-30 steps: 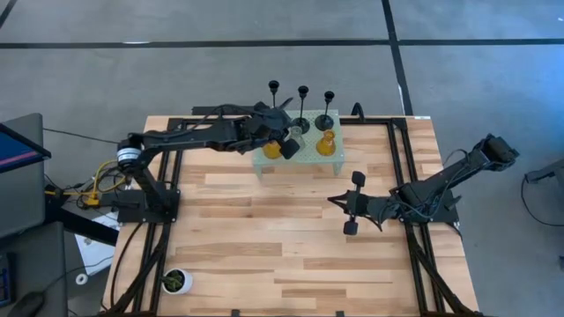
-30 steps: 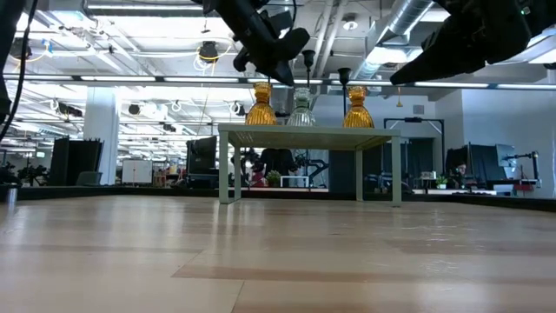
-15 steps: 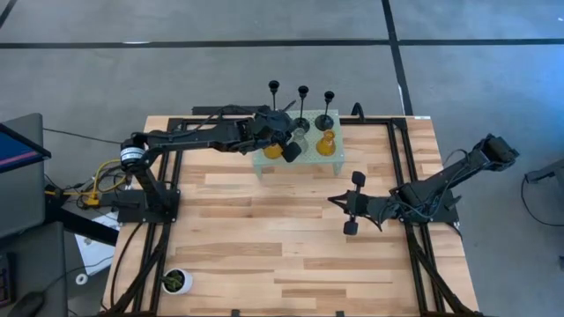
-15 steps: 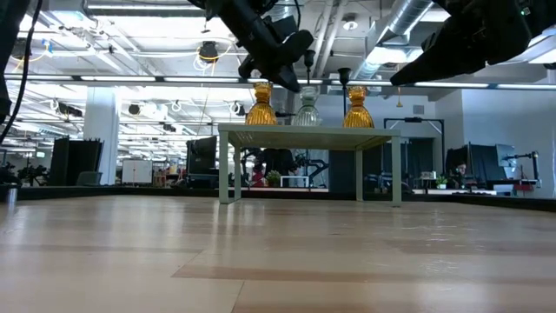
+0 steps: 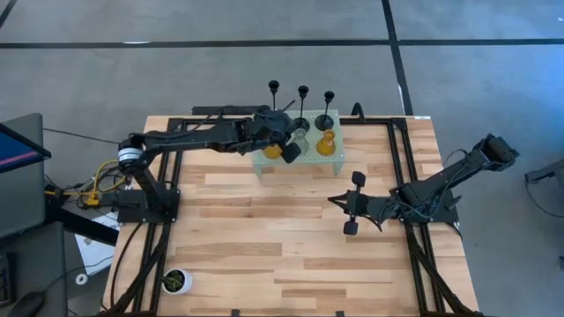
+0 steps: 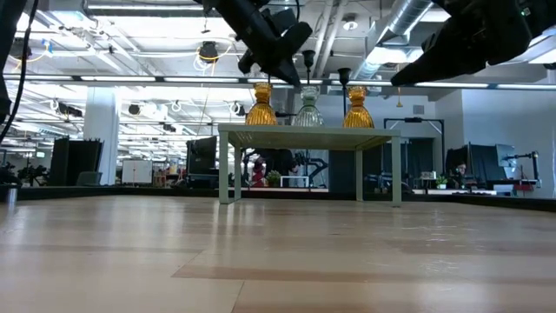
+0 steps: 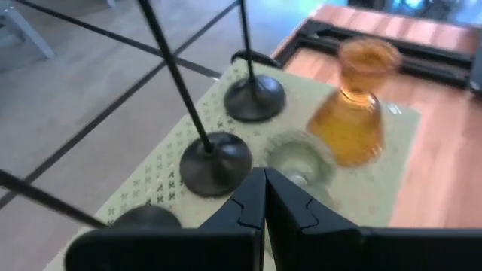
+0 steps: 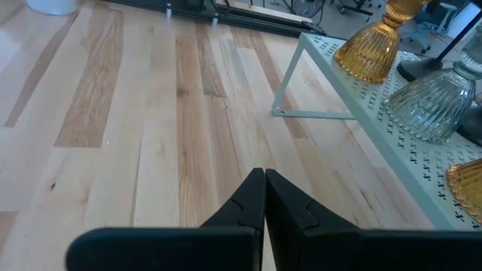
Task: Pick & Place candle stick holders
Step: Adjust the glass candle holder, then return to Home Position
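A pale green perforated stand (image 5: 304, 157) is at the table's far middle. On it stand three black holders with round bases and thin stems (image 5: 302, 106) (image 7: 215, 162), two amber bulbous holders (image 5: 271, 150) (image 5: 326, 143) and a pale grey one (image 7: 301, 162) (image 6: 308, 106). My left gripper (image 5: 289, 148) (image 7: 263, 197) is shut and empty. It hovers over the stand between the left amber holder and the grey one. My right gripper (image 5: 335, 202) (image 8: 263, 197) is shut and empty, well above the table's right middle.
A small white pot with a green plant (image 5: 176, 281) stands at the table's near left corner. Bare wood (image 5: 264, 220) lies between the stand and the near edge. The black stems (image 6: 307, 65) rise close beside my left gripper.
My left gripper has barely moved over the stand. It has stayed shut.
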Robot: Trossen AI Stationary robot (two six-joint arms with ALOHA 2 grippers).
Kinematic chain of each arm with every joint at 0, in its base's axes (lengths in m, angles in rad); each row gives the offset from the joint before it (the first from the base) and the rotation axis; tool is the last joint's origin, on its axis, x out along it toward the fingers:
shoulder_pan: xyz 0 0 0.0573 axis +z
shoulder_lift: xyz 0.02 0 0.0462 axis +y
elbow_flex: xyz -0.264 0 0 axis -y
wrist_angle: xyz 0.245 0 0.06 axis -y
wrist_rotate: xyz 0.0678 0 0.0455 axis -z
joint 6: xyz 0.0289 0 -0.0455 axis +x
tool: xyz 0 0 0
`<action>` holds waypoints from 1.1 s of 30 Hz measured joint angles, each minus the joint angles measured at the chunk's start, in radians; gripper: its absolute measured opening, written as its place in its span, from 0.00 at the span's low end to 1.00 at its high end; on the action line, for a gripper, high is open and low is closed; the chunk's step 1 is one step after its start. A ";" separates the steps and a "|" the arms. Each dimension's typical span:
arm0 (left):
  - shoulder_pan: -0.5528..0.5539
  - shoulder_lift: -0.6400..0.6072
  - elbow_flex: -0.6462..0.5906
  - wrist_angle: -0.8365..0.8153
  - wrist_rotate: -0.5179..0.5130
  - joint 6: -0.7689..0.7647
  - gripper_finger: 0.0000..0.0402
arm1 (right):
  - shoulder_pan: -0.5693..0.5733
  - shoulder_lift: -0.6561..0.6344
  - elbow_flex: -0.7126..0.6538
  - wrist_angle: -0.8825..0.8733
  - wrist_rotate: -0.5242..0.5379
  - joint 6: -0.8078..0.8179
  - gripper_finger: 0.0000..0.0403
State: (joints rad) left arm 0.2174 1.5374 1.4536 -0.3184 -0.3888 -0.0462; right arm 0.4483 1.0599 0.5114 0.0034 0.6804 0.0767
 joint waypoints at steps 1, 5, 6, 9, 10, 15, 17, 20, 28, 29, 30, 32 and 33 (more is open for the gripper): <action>-0.005 -0.011 0.000 -0.016 0.001 0.012 0.01 | 0.000 0.000 0.000 -0.004 0.000 0.001 0.00; -0.033 -0.056 -0.009 -0.028 0.001 0.019 0.01 | 0.002 0.000 0.000 -0.019 0.000 0.013 0.00; -0.041 -0.069 -0.011 -0.026 0.001 0.021 0.01 | 0.002 0.000 0.000 -0.024 0.000 0.022 0.00; -0.066 -0.107 -0.034 -0.036 0.000 0.023 0.01 | -0.004 0.000 0.000 -0.050 0.001 0.043 0.00; -0.074 -0.123 -0.045 -0.042 0.001 0.024 0.01 | -0.008 0.000 0.000 -0.056 0.000 0.052 0.00; -0.142 -0.219 -0.120 -0.038 0.001 0.067 0.01 | -0.014 0.000 0.000 -0.064 0.000 0.056 0.00; -0.173 -0.262 -0.161 -0.042 0.001 0.069 0.01 | -0.011 0.000 0.000 -0.067 0.000 0.056 0.00; -0.226 -0.334 -0.221 -0.036 0.000 0.084 0.01 | -0.010 0.000 0.000 -0.071 -0.003 0.057 0.00; -0.381 -0.494 -0.418 0.056 0.001 0.121 0.01 | -0.029 -0.026 0.000 -0.062 -0.144 0.055 0.00; -0.400 -0.513 -0.446 0.072 0.000 0.125 0.01 | -0.036 -0.035 0.000 -0.056 -0.172 0.037 0.00; -0.417 -0.529 -0.472 0.099 0.001 0.137 0.01 | -0.044 -0.048 0.000 -0.051 -0.197 0.015 0.00; -0.456 -0.555 -0.525 0.160 0.001 0.172 0.01 | -0.066 -0.089 0.000 -0.047 -0.238 -0.032 0.00; -0.472 -0.570 -0.551 0.184 0.001 0.186 0.01 | -0.078 -0.111 0.000 -0.041 -0.259 -0.049 0.00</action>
State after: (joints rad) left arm -0.2545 0.9673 0.9023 -0.1341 -0.3878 0.1393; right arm 0.3704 0.9489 0.5114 -0.0380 0.4218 0.0282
